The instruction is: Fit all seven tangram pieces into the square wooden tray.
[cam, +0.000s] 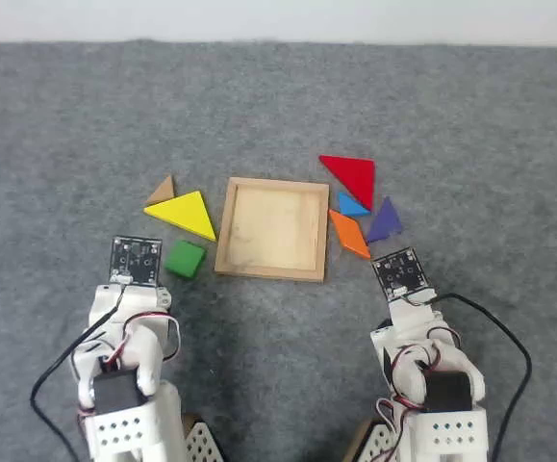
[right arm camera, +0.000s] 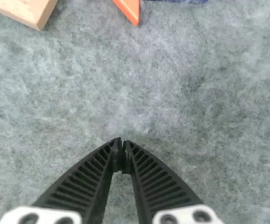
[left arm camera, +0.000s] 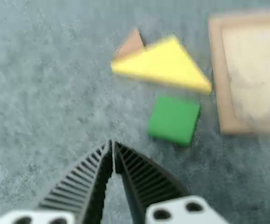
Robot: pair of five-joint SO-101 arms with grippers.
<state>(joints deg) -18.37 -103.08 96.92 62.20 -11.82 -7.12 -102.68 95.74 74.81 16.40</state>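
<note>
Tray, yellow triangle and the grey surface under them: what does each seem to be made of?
Tray: pale unpainted wood, matte, with faint grain and smudges on its floor. Yellow triangle: probably painted wood; even opaque colour, thick flat edges, though plastic cannot be ruled out. Grey surface: felt or short-pile carpet, judging by its fuzzy mottled texture.

Seven tangram pieces [cam: 184,214] flanking square wooden tray [cam: 268,273]

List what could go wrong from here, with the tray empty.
The blue triangle sits crowded between the red triangle, purple triangle and orange parallelogram; gripping one could shove its neighbours. The tan triangle lies right beside the yellow triangle; lifting either may drag the other. Left gripper and right gripper are shut; both must open first.
</note>
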